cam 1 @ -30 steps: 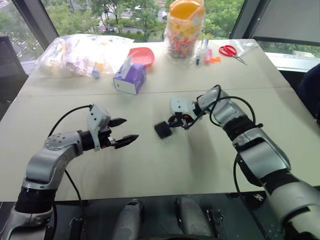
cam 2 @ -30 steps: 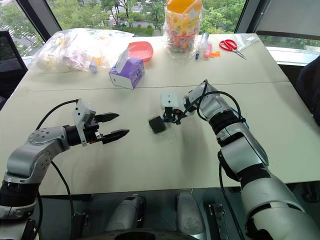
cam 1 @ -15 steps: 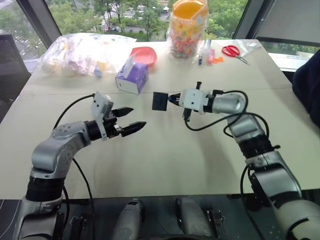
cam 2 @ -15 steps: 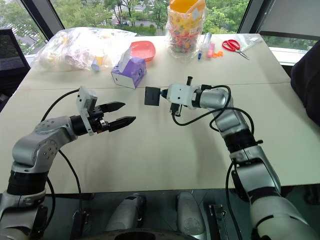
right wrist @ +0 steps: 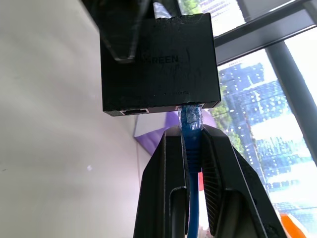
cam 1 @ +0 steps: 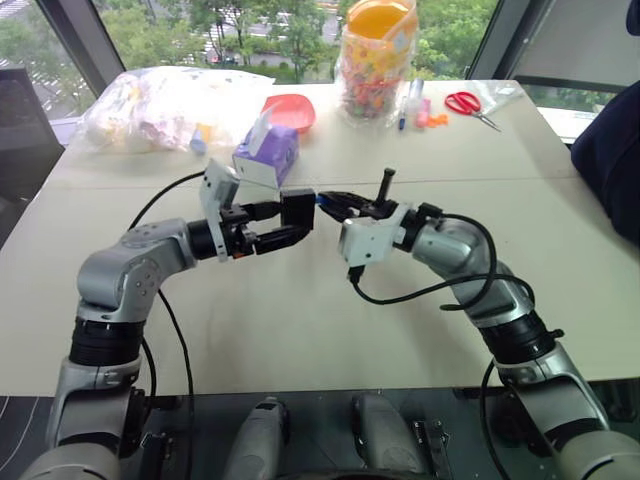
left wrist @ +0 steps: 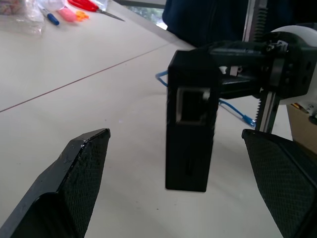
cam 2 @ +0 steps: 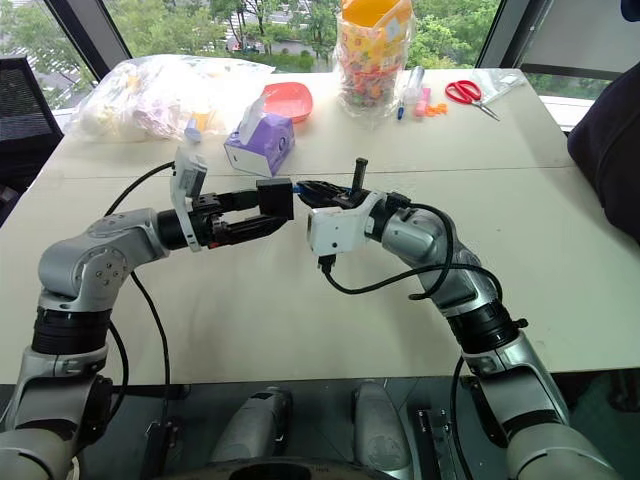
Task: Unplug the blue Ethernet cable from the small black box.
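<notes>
The small black box [cam 1: 298, 208] hangs in the air above the table's middle, with an empty port facing the left wrist camera. The blue Ethernet cable [right wrist: 191, 130] is plugged into its edge. My right gripper [right wrist: 190, 133] is shut on the cable just behind the plug and holds the box up by it. In the eye views this gripper [cam 1: 335, 201] points left. My left gripper [left wrist: 176, 136] is open, with one finger on each side of the box [left wrist: 190, 124] and a gap on both sides. A loop of the cable [left wrist: 233, 110] trails behind the box.
At the far side of the table are a purple tissue box [cam 1: 265, 158], a red bowl [cam 1: 290, 110], a filled clear plastic bag [cam 1: 160, 105], a jar of colourful sweets [cam 1: 375, 55], markers [cam 1: 408, 100] and red scissors [cam 1: 465, 102]. A person's dark sleeve [cam 1: 610, 150] is at the right edge.
My right gripper has lifted the box off the table by its cable and carried it left. My left gripper rose and moved right until its open fingers stood either side of the box.
</notes>
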